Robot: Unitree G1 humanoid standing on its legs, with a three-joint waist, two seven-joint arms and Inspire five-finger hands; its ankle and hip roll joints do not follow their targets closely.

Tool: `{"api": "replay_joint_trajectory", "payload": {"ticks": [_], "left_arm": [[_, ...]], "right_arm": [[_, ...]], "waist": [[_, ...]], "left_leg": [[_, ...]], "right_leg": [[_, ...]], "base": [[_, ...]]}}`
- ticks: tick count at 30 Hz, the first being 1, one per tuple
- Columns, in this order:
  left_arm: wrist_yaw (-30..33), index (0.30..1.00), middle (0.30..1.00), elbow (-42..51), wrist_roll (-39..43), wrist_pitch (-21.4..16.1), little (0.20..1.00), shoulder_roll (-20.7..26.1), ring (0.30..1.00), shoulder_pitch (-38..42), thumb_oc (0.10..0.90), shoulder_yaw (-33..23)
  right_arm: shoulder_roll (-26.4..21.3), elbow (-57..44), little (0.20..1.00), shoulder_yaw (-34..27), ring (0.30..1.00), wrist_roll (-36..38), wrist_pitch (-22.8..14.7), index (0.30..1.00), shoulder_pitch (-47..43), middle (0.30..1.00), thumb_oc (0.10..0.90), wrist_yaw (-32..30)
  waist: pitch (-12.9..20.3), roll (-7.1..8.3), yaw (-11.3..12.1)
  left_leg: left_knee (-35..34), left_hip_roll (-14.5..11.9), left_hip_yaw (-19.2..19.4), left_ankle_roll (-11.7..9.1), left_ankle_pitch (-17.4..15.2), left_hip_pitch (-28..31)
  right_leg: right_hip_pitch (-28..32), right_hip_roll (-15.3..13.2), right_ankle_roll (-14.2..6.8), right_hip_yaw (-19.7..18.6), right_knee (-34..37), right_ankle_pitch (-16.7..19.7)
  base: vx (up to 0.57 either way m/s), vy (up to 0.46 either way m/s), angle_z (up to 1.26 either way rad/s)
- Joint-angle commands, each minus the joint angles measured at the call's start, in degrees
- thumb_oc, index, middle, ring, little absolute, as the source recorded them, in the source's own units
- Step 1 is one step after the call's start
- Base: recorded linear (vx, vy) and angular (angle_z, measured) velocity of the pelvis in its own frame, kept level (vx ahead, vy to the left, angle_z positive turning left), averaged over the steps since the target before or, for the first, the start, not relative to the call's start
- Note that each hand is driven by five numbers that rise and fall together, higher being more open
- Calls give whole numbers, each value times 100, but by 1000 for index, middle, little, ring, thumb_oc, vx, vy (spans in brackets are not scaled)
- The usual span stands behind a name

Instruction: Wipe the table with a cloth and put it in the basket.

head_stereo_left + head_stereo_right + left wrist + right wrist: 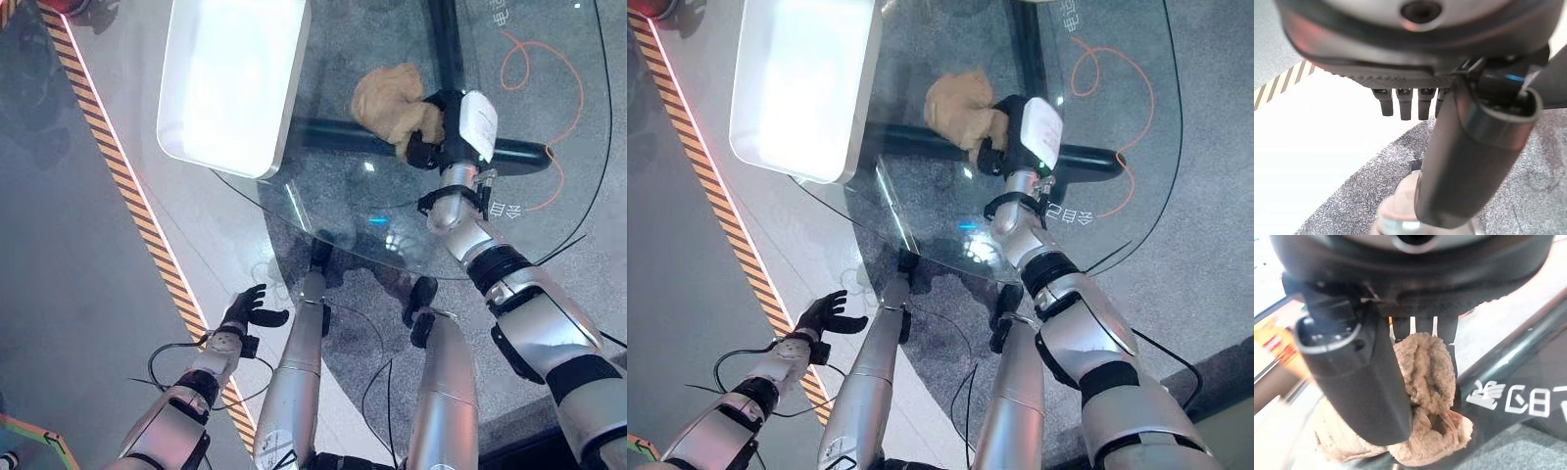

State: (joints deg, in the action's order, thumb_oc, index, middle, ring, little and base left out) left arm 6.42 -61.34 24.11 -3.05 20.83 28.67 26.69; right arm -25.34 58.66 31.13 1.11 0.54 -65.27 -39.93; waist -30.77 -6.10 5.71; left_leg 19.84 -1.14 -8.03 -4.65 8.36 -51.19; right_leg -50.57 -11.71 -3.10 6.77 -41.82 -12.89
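Cloth [390, 101], tan & fluffy, sat bunched up on the glass table [333, 211], gripped by the right hand [438, 137]. Right wrist view showed it plainly: thumb [1359, 382] pressed on one side, fingers [1422, 325] curled over the other, w/ the cloth [1425, 396] pinched between & a loose bundle hanging past them. Right arm reached in from lower right, hand over the dark bar [519, 152] of the table frame seen thru the glass. Cloth was near the table's middle, just beside the hand on the side twd the basket.

Basket [235, 83], white, rectangular w/ rounded corners, stood on the table's left part, its near corner overhanging the glass edge. Cloth was apart from it, not touching, not inside.

Left hand [245, 311] hung low off the table, over the floor next to the orange-black striped tape [127, 176]. Fingers were relaxed & spread, holding nothing; left wrist view showed the fingers [1405, 103] straight in a row beside the thumb [1469, 161].

Orange line printed in a loop on the glass, far right.
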Motion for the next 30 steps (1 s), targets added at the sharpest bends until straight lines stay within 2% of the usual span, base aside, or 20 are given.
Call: {"api": "replay_joint_trajectory", "payload": {"ticks": [1, 6, 12, 30], "left_arm": [[-15, 900, 900, -298, 87, -18, 900, 147, 900, -143, 800, -209], [-88, 900, 900, -397, 94, -7, 900, 235, 900, -69, 800, -290], [-167, 900, 900, -574, 77, -25, 900, 294, 900, 27, 800, -364], [-291, 900, 900, -866, 62, -115, 900, 336, 900, 159, 800, -441]], "right_arm": [[-1645, 1092, 200, -870, 300, 744, 360, 300, 99, 300, 100, -950], [-1733, 1225, 200, -1146, 300, 1133, 185, 300, 236, 300, 100, -986], [-1756, 1293, 200, -1287, 300, 1455, 157, 300, 270, 300, 100, -1059], [-1722, 1501, 200, -1415, 300, 1793, 55, 300, 256, 300, 100, -1045]], "waist": [[98, -7, -108], [98, 36, -159], [98, 97, -209], [98, 171, -232]], "left_leg": [[353, 275, 706, 615, -851, 326], [367, 260, 704, 601, -869, 313], [349, 230, 718, 582, -892, 365], [288, 193, 703, 534, -909, 423]], "right_leg": [[44, 595, 136, 81, 1326, 1078], [34, 630, 125, 51, 1341, 1088], [74, 675, 112, -3, 1372, 1092], [140, 722, 107, -24, 1419, 1049]], "base": [[-1, -17, 5], [-1, -7, 2], [-2, -9, -3], [-4, -5, -3]]}}
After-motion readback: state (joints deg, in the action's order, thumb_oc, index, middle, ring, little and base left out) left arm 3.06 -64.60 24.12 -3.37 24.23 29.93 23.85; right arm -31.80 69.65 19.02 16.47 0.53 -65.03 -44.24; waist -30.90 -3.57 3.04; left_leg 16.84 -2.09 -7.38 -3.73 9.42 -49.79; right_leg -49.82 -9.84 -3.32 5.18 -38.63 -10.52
